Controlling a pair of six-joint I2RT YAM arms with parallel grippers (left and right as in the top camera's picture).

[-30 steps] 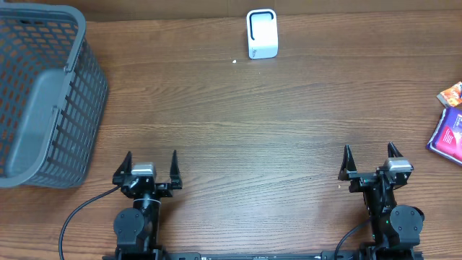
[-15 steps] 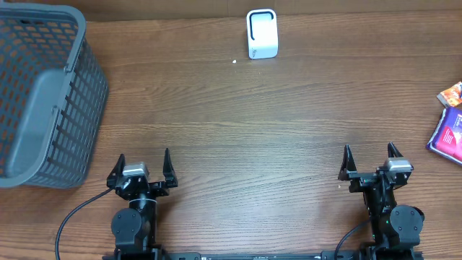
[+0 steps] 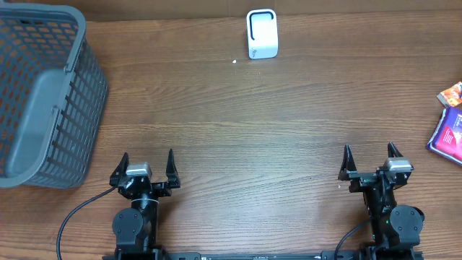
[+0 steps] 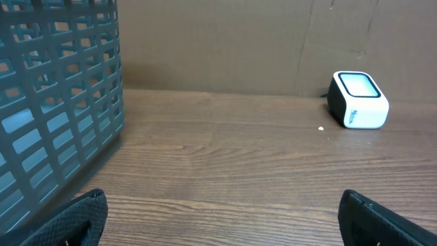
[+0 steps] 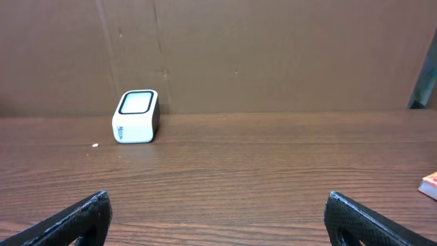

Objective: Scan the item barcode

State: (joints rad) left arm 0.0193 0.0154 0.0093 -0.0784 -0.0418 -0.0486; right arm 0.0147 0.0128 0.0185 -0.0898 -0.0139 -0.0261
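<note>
Both sets of jaws wide open, empty: left gripper (image 3: pixel 149 155) near grey basket (image 3: pixel 43 94), right gripper (image 3: pixel 368 148) near purple packet (image 3: pixel 447 133), white scanner (image 3: pixel 261 33) far side.

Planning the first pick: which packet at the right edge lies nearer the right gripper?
The purple packet; the orange packet lies farther back, beyond it.

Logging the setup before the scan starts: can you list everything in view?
table: 1, brown wood, under everything
basket: 1, grey, far left
scanner: 1, white, far edge, centre
speck: 1, white, just left of the scanner
orange packet: 1, right edge, cut off by the frame
purple packet: 1, right edge, nearer than the orange one
cable: 1, black, near left corner
left end effector: 1, black, open, near edge
right end effector: 1, black, open, near edge
</note>
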